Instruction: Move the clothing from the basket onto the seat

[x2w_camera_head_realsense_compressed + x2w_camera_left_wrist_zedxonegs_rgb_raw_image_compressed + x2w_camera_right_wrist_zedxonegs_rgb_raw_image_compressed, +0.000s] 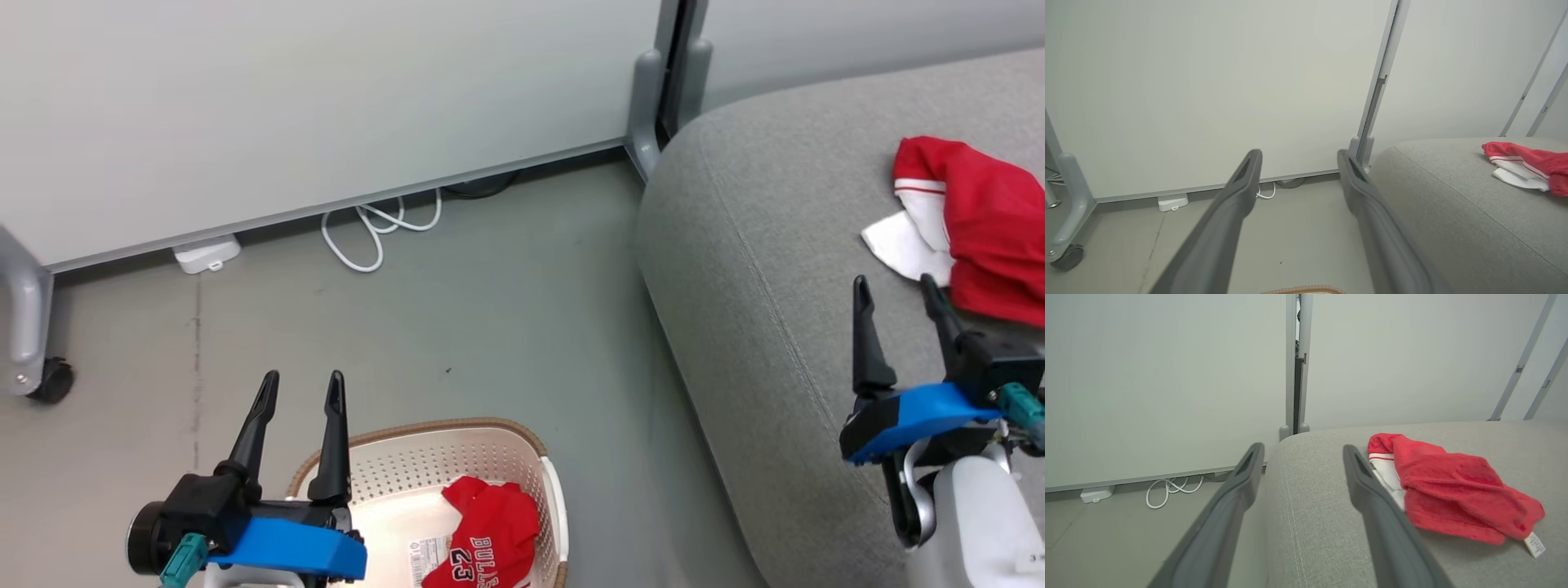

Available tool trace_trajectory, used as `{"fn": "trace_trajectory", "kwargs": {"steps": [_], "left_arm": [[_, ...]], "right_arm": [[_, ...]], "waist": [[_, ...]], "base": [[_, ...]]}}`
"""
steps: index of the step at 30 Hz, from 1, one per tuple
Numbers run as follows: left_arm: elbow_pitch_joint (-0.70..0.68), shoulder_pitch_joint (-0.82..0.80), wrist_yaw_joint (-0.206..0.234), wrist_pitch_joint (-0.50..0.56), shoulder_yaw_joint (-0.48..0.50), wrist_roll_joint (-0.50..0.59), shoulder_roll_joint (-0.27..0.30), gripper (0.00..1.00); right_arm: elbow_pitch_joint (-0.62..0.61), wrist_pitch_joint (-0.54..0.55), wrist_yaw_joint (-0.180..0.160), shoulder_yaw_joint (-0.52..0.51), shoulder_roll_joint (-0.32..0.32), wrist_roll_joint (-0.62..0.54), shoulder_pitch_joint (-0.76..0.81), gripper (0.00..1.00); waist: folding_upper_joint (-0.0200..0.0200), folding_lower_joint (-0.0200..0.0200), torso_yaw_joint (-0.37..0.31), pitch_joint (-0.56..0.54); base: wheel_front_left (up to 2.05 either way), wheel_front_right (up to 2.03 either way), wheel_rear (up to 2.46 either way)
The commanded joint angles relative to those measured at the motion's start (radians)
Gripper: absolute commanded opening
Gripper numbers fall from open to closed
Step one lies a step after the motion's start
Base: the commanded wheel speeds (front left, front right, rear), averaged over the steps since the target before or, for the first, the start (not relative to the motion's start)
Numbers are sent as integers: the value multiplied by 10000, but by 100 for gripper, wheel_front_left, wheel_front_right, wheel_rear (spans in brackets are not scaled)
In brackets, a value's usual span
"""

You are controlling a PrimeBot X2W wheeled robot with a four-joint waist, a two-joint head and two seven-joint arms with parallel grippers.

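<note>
A red jersey (pixel 486 535) printed "BULLS 23" lies crumpled inside the white perforated basket (pixel 424 453) on the floor at the bottom of the head view. My left gripper (pixel 300 390) hovers open over the basket's left rim, holding nothing; its fingers (pixel 1241 192) point toward the wall. A second red garment with white lining (pixel 971 224) (pixel 1445 486) (pixel 1527 167) rests on the grey seat (pixel 775 245) (pixel 1323 506). My right gripper (pixel 895 292) (pixel 1302 457) stands open above the seat, just left of that garment, empty.
A grey partition wall runs across the back, with a white cable (pixel 375 229) and a small white box (pixel 206 253) at its foot. A caster leg (pixel 37 351) stands at the far left. Bare grey floor lies between basket and seat.
</note>
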Motion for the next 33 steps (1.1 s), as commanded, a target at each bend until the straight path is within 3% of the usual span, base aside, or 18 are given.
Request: {"fn": "trace_trajectory", "kwargs": {"steps": [1,16,33], "left_arm": [[27,71,-68,-46,76,78,-23,100],[788,287,-141,-37,779,166,-59,100],[1392,344,-131,-38,1009,217,-55,100]], "right_arm": [[-135,44,3,105,26,105,271,100],[-2053,557,3,1304,63,602,2442,100],[-2710,863,1,1651,61,1081,3280,100]], "waist": [[-1,2,201,-158],[-1,2,1508,-749],[-1,2,1900,-1035]], "base": [[0,0,0],[0,0,0],[0,0,0]]}}
